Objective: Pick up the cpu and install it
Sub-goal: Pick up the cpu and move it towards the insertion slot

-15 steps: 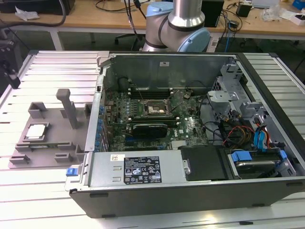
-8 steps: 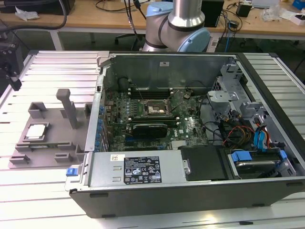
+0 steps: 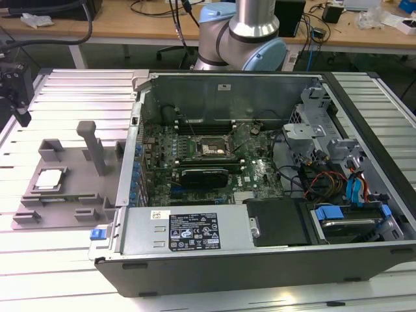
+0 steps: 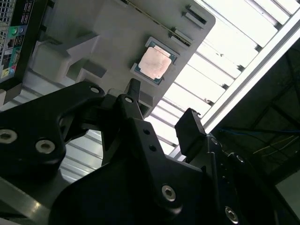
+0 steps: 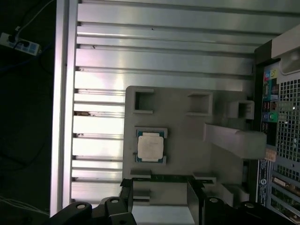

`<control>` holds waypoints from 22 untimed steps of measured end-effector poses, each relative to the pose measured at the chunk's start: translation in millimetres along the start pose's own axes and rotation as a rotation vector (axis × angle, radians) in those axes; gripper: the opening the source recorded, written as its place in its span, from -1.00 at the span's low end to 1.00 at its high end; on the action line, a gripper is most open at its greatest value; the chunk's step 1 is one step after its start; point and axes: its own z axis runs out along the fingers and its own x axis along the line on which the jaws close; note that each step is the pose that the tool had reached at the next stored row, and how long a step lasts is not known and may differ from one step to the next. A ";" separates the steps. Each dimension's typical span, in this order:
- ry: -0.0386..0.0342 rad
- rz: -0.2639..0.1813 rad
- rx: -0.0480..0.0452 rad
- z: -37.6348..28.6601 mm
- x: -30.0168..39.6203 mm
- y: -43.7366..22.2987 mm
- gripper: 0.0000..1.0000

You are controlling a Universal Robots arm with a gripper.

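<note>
My cpu [image 5: 150, 146] lies flat, silver top up, in a square recess of the grey fixture tray [image 5: 185, 152]. The tray sits on the slatted metal worktop [image 5: 164, 51], just beside the open computer case [image 3: 260, 266]. My pincer [image 5: 160, 197] hangs above the tray near the chip, clear of it, spread wide and gripping nothing.

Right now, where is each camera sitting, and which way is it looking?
Exterior view: off the arm, high, looking down on the open computer case and grey tray; the arm shows behind the case.
First wrist view: on the arm, looking straight down at the cpu; the open gripper peeks in.
Second wrist view: on the arm, looking slantwise past the gripper at the tray.
Both wrist views share the cpu lying in the tray.
</note>
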 end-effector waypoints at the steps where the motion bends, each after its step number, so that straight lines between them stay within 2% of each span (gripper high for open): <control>1: 0.0001 0.000 0.0001 0.7 0.0 0.0 0.15; 22: -0.0001 0.000 0.0000 13.0 0.3 0.3 0.15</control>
